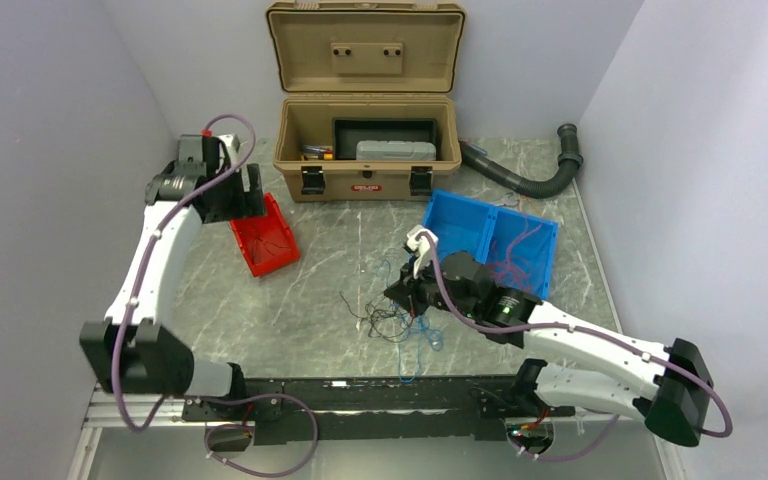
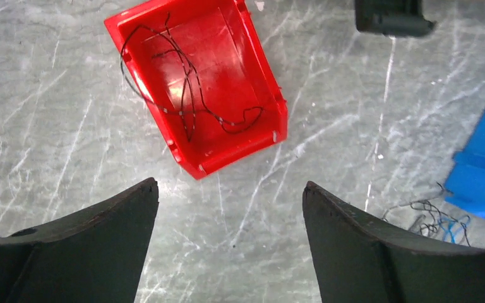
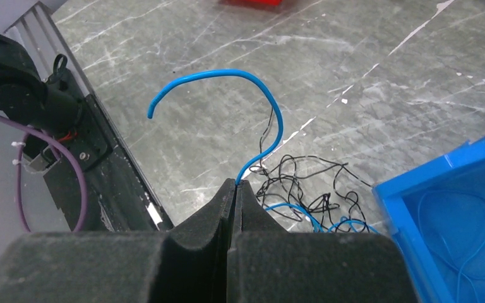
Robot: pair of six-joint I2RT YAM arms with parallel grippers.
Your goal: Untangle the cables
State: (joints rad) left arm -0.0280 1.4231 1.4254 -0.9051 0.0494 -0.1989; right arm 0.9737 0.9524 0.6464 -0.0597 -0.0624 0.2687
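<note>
A loose tangle of thin black and blue cables (image 1: pixel 392 318) lies on the marble table in front of the arms. It also shows in the right wrist view (image 3: pixel 303 183) and the left wrist view (image 2: pixel 439 218). My right gripper (image 1: pixel 407 296) is high over the tangle, shut (image 3: pixel 237 183) on a blue cable (image 3: pixel 227 74) that curls up from the fingertips. My left gripper (image 1: pixel 245 195) is open and empty (image 2: pixel 230 185), high above the table by the red bin (image 2: pixel 240 69), which holds black cables (image 2: pixel 190 107).
A blue two-compartment bin (image 1: pixel 460 225) with thin cables in its right half stands just behind the right gripper; its corner is in the right wrist view (image 3: pixel 410 183). An open tan toolbox (image 1: pixel 365 150) and a black corrugated hose (image 1: pixel 530 180) are at the back. The arm rail (image 1: pixel 360 395) runs along the front.
</note>
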